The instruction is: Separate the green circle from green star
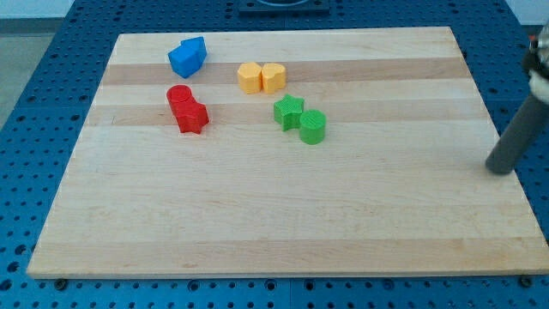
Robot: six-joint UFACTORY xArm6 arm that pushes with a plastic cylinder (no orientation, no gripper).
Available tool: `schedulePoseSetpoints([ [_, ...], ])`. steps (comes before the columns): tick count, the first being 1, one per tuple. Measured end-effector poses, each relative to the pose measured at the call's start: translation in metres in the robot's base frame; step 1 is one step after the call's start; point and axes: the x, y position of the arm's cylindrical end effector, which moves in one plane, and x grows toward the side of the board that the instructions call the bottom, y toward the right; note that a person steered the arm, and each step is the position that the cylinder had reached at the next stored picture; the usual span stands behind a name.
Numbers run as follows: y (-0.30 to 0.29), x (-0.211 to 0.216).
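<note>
Wooden board (283, 223) on a blue pegboard table (34, 103). The arm has no gripper, so nothing to open or close; it ends in a dark rod w/ tip (499, 169) at the view's right edge of the board, about mid-height. Tip is well apart from every block, touching none.

Green star (289, 112) sits near board centre, toward the view's top. Green circle (312, 126) is just to its lower right, touching or nearly so; can't tell if there's a gap. The pair is far to the view's left of the tip.

Other blocks: two yellow blocks (261, 77) side by side just above the green pair, shapes unclear. Two red blocks (187, 109) pressed together at the view's left of the greens. Two blue blocks (187, 57) together near the top left.
</note>
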Motion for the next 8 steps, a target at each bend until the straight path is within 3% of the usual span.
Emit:
schedulePoseSetpoints([
  [2, -0.165, 0.049],
  [3, -0.212, 0.026],
  [5, -0.223, -0.052],
  [8, -0.218, -0.126],
])
